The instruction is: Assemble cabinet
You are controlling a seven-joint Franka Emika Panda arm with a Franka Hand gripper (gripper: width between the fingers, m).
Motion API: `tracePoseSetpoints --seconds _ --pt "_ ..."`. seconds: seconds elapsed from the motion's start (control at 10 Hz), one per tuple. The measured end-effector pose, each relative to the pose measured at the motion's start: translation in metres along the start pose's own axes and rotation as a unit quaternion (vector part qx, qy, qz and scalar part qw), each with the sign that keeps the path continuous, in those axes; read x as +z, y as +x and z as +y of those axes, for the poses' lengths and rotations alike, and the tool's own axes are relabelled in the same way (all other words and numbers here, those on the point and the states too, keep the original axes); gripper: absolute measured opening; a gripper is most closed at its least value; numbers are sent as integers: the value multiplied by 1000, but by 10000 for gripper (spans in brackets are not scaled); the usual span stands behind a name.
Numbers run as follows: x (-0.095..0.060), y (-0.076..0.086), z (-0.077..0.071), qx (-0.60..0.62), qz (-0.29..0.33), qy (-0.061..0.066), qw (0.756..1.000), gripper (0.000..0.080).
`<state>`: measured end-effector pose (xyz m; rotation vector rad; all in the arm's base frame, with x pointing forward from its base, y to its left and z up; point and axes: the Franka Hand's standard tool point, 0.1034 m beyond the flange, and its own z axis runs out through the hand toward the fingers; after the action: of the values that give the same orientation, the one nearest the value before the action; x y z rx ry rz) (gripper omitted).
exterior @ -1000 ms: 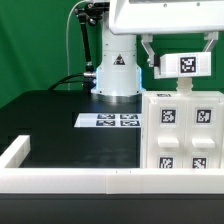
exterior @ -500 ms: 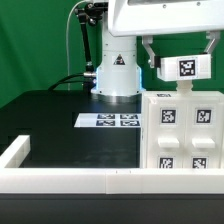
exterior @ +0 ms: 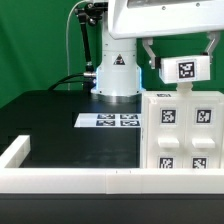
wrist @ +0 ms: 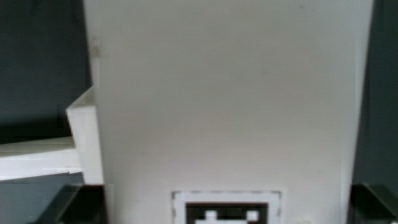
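The cabinet point(exterior: 180, 135), a large white box with several square tags on its face, stands on the black table at the exterior view's right. My gripper point(exterior: 181, 62) hangs just above its top and is shut on a small white tagged panel point(exterior: 183, 69), held crosswise between the two fingers point(exterior: 148, 52). In the wrist view the held panel point(wrist: 214, 100) fills most of the picture, with its tag point(wrist: 228, 211) near my gripper point(wrist: 222, 205). More white parts point(wrist: 79, 128) show beside the panel; I cannot tell which pieces they are.
The marker board point(exterior: 108, 121) lies flat at mid table in front of the robot base point(exterior: 116, 72). A long white border rail point(exterior: 70, 180) runs along the front edge and turns back at the exterior view's left point(exterior: 14, 152).
The gripper with the tagged panel has turned slightly. The cabinet has not moved.
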<state>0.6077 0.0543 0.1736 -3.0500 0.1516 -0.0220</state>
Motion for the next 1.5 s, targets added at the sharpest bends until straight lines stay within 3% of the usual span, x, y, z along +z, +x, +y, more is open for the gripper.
tracePoseSetpoints --seconds 0.5,1.5 --pt "12 2 -11 -15 13 0 1000 561" --pt "11 9 -11 -3 38 1 999 561"
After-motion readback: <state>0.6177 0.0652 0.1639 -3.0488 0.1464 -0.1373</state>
